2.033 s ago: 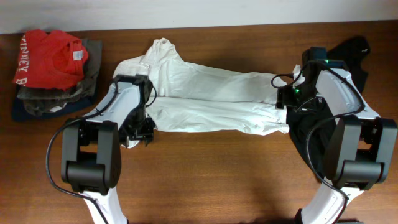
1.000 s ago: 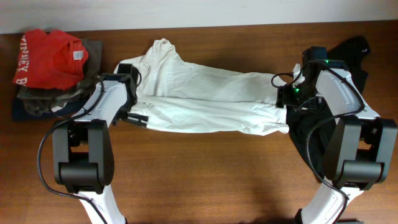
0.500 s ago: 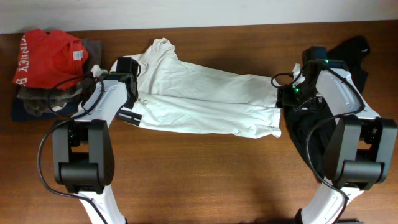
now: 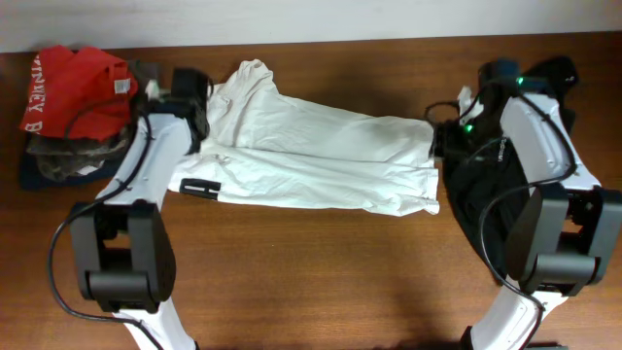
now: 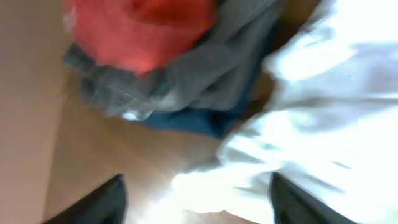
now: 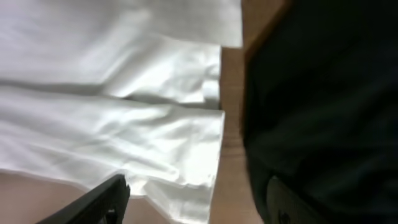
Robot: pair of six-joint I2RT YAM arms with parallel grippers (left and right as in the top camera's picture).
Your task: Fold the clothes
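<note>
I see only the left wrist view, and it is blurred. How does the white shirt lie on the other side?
Observer: From overhead, the white T-shirt lies stretched as one long band, left to right.
Operator: Does its right end touch anything?
Observer: In the right wrist view, a strip of bare table separates it from the black garment.
Operator: And the right gripper?
Observer: The right gripper is open above that end, holding nothing.

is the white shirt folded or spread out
Folded, partly: the white T-shirt lies as a long narrow band, one layer lapped over another lengthwise.
</note>
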